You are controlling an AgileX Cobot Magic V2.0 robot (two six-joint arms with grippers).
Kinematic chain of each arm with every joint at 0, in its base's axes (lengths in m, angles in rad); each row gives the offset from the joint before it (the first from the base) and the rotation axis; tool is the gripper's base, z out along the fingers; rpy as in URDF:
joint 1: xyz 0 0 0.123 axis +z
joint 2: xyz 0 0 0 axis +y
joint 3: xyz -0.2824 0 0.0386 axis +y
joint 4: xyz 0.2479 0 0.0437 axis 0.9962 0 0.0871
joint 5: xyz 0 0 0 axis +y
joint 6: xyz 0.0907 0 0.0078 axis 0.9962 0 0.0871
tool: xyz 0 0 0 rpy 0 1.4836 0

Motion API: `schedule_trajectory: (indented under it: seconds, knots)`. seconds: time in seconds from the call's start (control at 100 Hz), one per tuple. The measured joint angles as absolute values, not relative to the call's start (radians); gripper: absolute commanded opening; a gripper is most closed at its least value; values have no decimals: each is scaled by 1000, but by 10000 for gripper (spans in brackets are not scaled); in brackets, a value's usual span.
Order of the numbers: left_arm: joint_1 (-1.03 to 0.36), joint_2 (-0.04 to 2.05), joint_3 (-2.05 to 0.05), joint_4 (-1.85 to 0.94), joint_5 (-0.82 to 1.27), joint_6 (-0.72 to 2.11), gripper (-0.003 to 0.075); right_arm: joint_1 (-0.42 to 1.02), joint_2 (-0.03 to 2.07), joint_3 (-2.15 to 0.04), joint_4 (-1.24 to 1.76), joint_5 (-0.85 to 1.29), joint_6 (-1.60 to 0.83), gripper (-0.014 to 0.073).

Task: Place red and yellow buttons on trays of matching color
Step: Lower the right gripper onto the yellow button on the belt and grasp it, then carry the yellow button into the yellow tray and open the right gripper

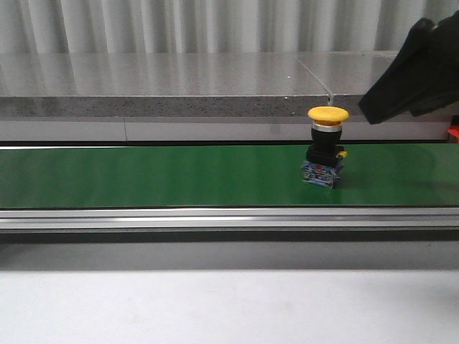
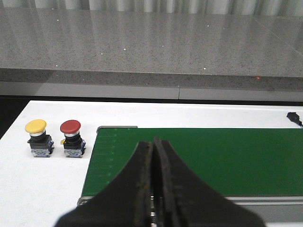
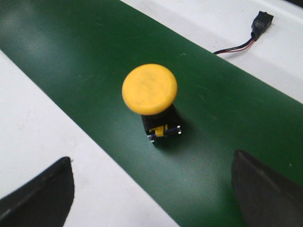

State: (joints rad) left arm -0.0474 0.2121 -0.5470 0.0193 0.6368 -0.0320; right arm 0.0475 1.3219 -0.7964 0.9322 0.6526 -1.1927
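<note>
A yellow button (image 1: 328, 147) stands upright on the green conveyor belt (image 1: 143, 175), right of centre. My right gripper (image 1: 380, 104) hangs above and to the right of it. In the right wrist view this yellow button (image 3: 150, 94) sits just beyond my right gripper (image 3: 151, 158), which is open and holds nothing. My left gripper (image 2: 152, 144) is shut and empty over the belt's end (image 2: 213, 161). Beside that end, another yellow button (image 2: 37, 137) and a red button (image 2: 71, 137) stand side by side on the white table. Of the trays, only an edge of the red one is in view.
A grey stone ledge (image 1: 179, 79) runs behind the belt. An aluminium rail (image 1: 215, 218) borders the belt's front edge. A black connector with red and black wires (image 3: 262, 21) lies on the white surface past the belt.
</note>
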Motion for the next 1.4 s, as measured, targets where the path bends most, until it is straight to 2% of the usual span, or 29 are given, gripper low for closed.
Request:
schedule_trajectory:
  seconds: [0.2, 0.42, 0.47, 0.54, 0.71, 0.8, 1.1, 1.4]
  knots:
    - [-47, 212, -547, 19, 637, -32, -21, 110, 1406, -828, 951, 584, -1193, 664]
    - [-47, 212, -547, 19, 637, -32, -21, 116, 1502, -887, 968, 551, -1193, 650]
    - [-47, 212, -547, 19, 637, -32, -21, 116, 1519, -894, 978, 537, -1193, 608]
    - [-47, 212, -547, 19, 637, -32, -21, 116, 1537, -897, 1002, 519, -1193, 505]
    - [-47, 212, -547, 19, 637, -32, -21, 116, 1553, -897, 1049, 494, -1193, 202]
    - [-47, 212, -547, 19, 637, -32, -21, 116, 1555, -897, 1053, 494, -1189, 121]
    - [-47, 212, -547, 19, 637, -32, -21, 71, 1509, -897, 1045, 494, -1102, 119]
    - [-47, 212, -547, 19, 637, -32, -21, -170, 1289, -897, 899, 498, -840, 119]
